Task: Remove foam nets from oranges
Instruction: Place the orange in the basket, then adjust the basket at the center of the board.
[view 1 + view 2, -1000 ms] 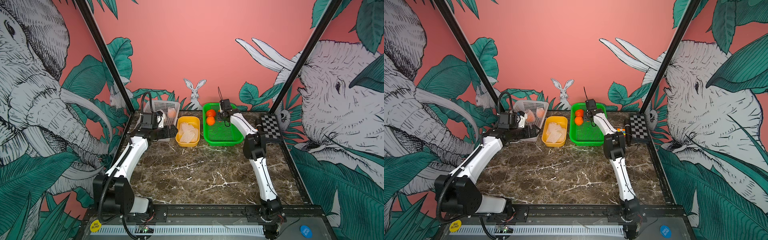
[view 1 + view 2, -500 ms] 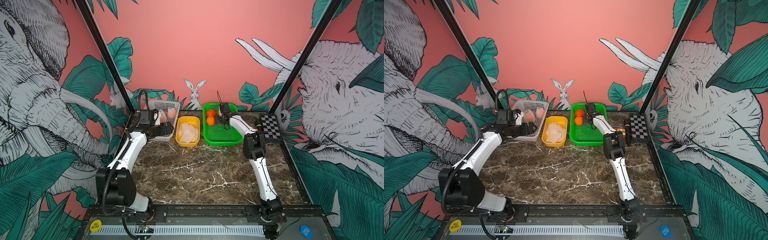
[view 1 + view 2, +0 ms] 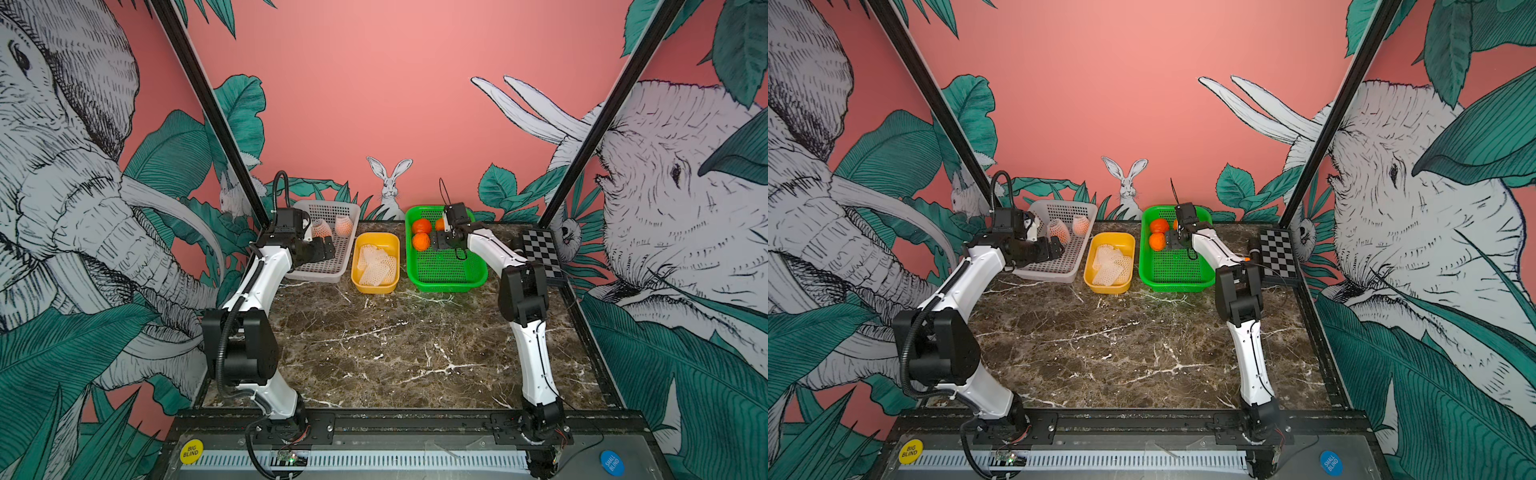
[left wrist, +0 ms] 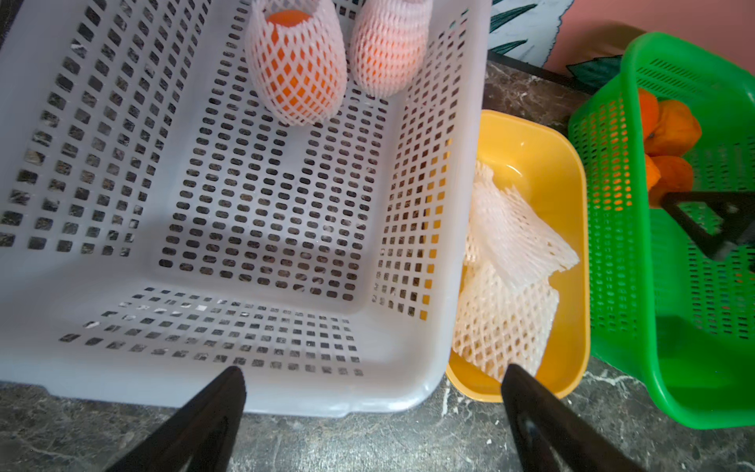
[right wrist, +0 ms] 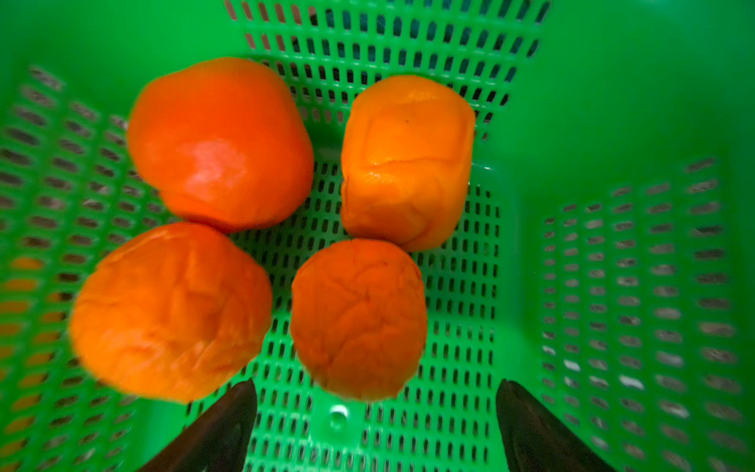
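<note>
Several bare oranges (image 5: 357, 318) lie together in the green basket (image 5: 613, 122); two of them show in a top view (image 3: 422, 226). My right gripper (image 5: 376, 392) hangs open just above the basket floor. The nearest orange lies free just ahead of its fingertips. Two oranges in white foam nets (image 4: 296, 69) (image 4: 388, 49) stand at the far end of the white basket (image 4: 122, 380). My left gripper (image 4: 374, 370) is open and empty over that basket's near rim, well short of them. Empty foam nets (image 4: 514, 237) lie in the yellow tub (image 4: 531, 151).
The white basket (image 3: 316, 274), yellow tub (image 3: 376, 286) and green basket (image 3: 449, 286) stand side by side along the back wall. A checkerboard (image 3: 540, 253) lies at the back right, beside my right arm. Marble tabletop (image 3: 395, 345) stretches in front of the containers.
My right gripper's jaws have spread wide over the green basket, and the orange between them now lies free. My left arm has drawn back from the yellow tub to the white basket's near edge.
</note>
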`<state>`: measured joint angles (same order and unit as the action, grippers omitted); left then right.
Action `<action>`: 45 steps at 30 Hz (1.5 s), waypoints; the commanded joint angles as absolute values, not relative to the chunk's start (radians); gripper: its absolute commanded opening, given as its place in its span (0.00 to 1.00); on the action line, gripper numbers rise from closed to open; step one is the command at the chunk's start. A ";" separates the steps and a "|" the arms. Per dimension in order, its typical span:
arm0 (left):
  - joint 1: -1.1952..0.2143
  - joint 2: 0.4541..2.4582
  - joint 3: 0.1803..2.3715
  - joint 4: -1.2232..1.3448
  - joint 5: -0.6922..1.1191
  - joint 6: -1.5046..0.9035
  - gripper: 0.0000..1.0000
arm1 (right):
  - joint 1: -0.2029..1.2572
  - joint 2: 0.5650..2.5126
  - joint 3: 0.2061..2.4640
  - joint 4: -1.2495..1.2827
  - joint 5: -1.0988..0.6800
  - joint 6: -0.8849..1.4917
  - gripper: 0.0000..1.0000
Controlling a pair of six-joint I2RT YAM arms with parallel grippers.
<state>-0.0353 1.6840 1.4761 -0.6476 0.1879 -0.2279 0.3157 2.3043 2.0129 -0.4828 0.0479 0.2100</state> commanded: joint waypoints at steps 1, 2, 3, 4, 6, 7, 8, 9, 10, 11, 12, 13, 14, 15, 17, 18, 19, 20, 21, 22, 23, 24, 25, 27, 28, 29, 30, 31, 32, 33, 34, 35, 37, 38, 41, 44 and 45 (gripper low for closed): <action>-0.029 1.729 1.539 -0.721 0.140 -0.197 1.00 | 0.333 2.120 1.848 -0.392 0.014 0.245 0.92; -0.029 1.742 1.545 -0.721 0.127 -0.189 0.99 | 0.343 2.077 1.792 -0.361 0.016 0.248 0.92; -0.028 1.757 1.549 -0.716 0.114 -0.183 0.99 | 0.355 2.036 1.739 -0.342 0.021 0.250 0.92; -0.028 1.775 1.553 -0.715 0.110 -0.179 0.99 | 0.364 2.001 1.700 -0.339 0.021 0.252 0.92; -0.026 1.810 1.565 -0.713 0.100 -0.171 0.99 | 0.379 1.946 1.632 -0.333 0.013 0.265 0.92; -0.026 1.834 1.576 -0.714 0.098 -0.167 0.99 | 0.386 1.914 1.596 -0.327 0.009 0.273 0.92; -0.026 1.856 1.589 -0.715 0.097 -0.164 0.99 | 0.393 1.889 1.566 -0.320 0.006 0.280 0.92; -0.025 1.882 1.612 -0.726 0.099 -0.166 0.99 | 0.403 1.863 1.534 -0.311 0.004 0.279 0.92; -0.024 1.904 1.632 -0.740 0.104 -0.167 0.99 | 0.411 1.843 1.507 -0.308 0.007 0.277 0.92; -0.025 1.922 1.645 -0.749 0.113 -0.170 0.99 | 0.421 1.825 1.485 -0.312 0.013 0.276 0.92; -0.024 1.932 1.649 -0.752 0.119 -0.175 0.99 | 0.432 1.807 1.460 -0.313 0.014 0.274 0.92; -0.025 1.936 1.645 -0.752 0.129 -0.180 0.99 | 0.442 1.787 1.435 -0.309 0.015 0.275 0.92; -0.025 1.934 1.635 -0.750 0.143 -0.186 0.99 | 0.449 1.769 1.413 -0.307 0.015 0.278 0.92; -0.024 1.929 1.624 -0.745 0.160 -0.193 0.99 | 0.458 1.758 1.397 -0.303 0.016 0.275 0.92; -0.024 1.911 1.591 -0.727 0.189 -0.208 0.99 | 0.472 1.740 1.374 -0.305 0.023 0.273 0.92; -0.025 1.901 1.574 -0.716 0.206 -0.216 0.99 | 0.474 1.737 1.366 -0.304 0.023 0.274 0.92; -0.025 1.893 1.556 -0.707 0.233 -0.227 0.99 | 0.476 1.734 1.361 -0.303 0.022 0.274 0.92; -0.025 1.885 1.542 -0.704 0.259 -0.238 0.99 | 0.476 1.734 1.359 -0.306 0.022 0.273 0.92; -0.025 1.879 1.531 -0.701 0.278 -0.247 0.99 | 0.476 1.735 1.358 -0.308 0.022 0.275 0.92; -0.026 1.873 1.517 -0.694 0.297 -0.259 0.99 | 0.476 1.735 1.358 -0.307 0.020 0.274 0.92; -0.026 1.863 1.496 -0.679 0.319 -0.273 0.99 | 0.477 1.735 1.359 -0.308 0.017 0.274 0.92; -0.027 1.854 1.478 -0.665 0.338 -0.284 0.99 | 0.477 1.735 1.360 -0.310 0.016 0.273 0.92; -0.030 1.843 1.456 -0.647 0.358 -0.298 0.99 | 0.477 1.734 1.361 -0.310 0.016 0.274 0.92; -0.040 1.828 1.427 -0.626 0.379 -0.316 0.99 | 0.478 1.733 1.364 -0.314 0.015 0.272 0.92; -0.046 1.820 1.418 -0.623 0.384 -0.321 0.99 | 0.477 1.733 1.364 -0.313 0.014 0.272 0.92; -0.053 1.812 1.410 -0.618 0.387 -0.326 0.99 | 0.478 1.733 1.363 -0.313 0.015 0.272 0.92; -0.060 1.805 1.405 -0.615 0.388 -0.330 0.99 | 0.478 1.732 1.364 -0.313 0.015 0.272 0.92; -0.069 1.795 1.397 -0.612 0.388 -0.335 0.99 | 0.478 1.732 1.362 -0.315 0.013 0.272 0.92; -0.076 1.786 1.392 -0.609 0.385 -0.338 0.99 | 0.479 1.731 1.361 -0.313 0.013 0.274 0.92; -0.084 1.781 1.387 -0.610 0.378 -0.340 0.99 | 0.479 1.731 1.359 -0.312 0.014 0.273 0.92; -0.090 1.771 1.381 -0.614 0.366 -0.339 0.99 | 0.479 1.730 1.359 -0.312 0.013 0.274 0.92; -0.093 1.761 1.376 -0.618 0.350 -0.334 0.99 | 0.481 1.728 1.359 -0.315 0.010 0.273 0.92; -0.094 1.740 1.368 -0.627 0.290 -0.312 0.99 | 0.483 1.721 1.356 -0.316 0.009 0.269 0.92; -0.092 1.732 1.373 -0.639 0.229 -0.294 0.99 | 0.483 1.715 1.352 -0.313 0.007 0.266 0.92; -0.092 1.728 1.429 -0.696 0.047 -0.232 0.99 | 0.491 1.696 1.338 -0.301 0.001 0.258 0.93; -0.092 1.759 1.498 -0.684 -0.078 -0.194 0.99 | 0.502 1.687 1.323 -0.272 -0.008 0.252 0.95; -0.090 1.777 1.522 -0.673 -0.102 -0.182 0.99 | 0.507 1.688 1.322 -0.264 -0.012 0.250 0.95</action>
<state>-0.0959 1.7809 1.4559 -0.6655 0.0757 -0.2409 0.4885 1.7164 1.3308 -0.3138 0.0032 0.2584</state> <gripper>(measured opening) 0.993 0.949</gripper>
